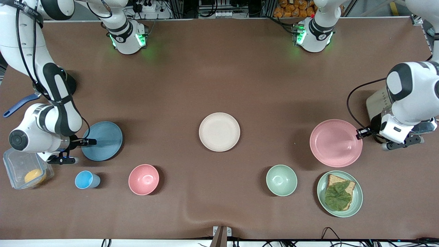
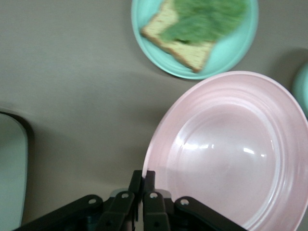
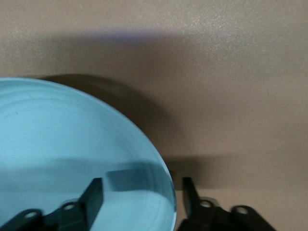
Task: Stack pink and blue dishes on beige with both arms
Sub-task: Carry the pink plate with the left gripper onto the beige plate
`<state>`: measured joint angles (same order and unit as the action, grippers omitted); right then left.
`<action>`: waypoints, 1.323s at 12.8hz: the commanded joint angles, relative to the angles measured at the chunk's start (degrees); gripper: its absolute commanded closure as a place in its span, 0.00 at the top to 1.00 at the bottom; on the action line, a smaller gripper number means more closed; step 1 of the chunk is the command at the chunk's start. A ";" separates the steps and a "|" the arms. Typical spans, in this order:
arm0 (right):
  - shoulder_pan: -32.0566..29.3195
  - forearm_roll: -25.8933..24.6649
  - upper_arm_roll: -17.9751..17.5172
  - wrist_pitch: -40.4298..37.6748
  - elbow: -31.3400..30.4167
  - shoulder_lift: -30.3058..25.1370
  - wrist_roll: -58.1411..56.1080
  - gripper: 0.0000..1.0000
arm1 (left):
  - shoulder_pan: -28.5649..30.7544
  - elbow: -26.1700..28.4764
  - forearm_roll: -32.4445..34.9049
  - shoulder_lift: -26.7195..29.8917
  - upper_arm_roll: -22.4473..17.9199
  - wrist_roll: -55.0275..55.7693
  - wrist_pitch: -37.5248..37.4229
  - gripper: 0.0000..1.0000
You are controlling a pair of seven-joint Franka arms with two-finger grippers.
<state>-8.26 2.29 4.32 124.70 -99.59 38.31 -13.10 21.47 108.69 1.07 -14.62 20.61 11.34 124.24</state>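
You are looking at the left hand (image 1: 360, 132) pinching the rim of the pink plate (image 1: 335, 143) at the left arm's end of the counter (image 1: 219, 68); in the left wrist view its fingers (image 2: 142, 183) are sitting closed together on that rim, and the pink plate (image 2: 233, 151) is riding tilted with its shadow showing beneath it.

The right hand (image 1: 90, 141) is closing on the blue plate (image 1: 103, 140) at the right arm's end, one finger (image 3: 94, 195) lying over the plate's face and the other (image 3: 188, 192) outside the rim, so the rim is between them. This plate, too, is casting a shadow on the counter under it.

The beige plate (image 1: 219, 131) is lying flat between the two, well apart from both, with nothing on it.

Nearer the front camera, you are seeing a blue cup (image 1: 86, 179), a pink bowl (image 1: 143, 179), a green bowl (image 1: 281, 180) and a green plate (image 1: 355, 202) carrying bread (image 1: 347, 187) and a leaf (image 1: 337, 196). A clear container (image 1: 20, 164) is sitting by the right arm.
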 commanded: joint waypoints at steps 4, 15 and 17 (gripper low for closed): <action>-1.41 1.05 -0.81 0.28 0.36 0.28 -2.63 0.00 | -13.09 -5.07 -0.63 -2.35 1.98 5.43 -7.95 0.00; -1.32 1.05 -0.90 -0.25 2.46 -0.60 -8.42 0.00 | -33.41 -9.29 -0.28 -15.70 1.89 24.25 4.42 0.00; -1.50 1.05 -0.98 -0.51 2.82 -0.95 -8.43 0.00 | -35.35 -9.29 -0.19 -17.28 1.45 25.48 6.88 0.00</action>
<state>-8.54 2.94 4.25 124.07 -97.38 37.65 -20.50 -11.98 101.06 0.90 -30.09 22.87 35.20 129.57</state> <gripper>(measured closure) 0.925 0.952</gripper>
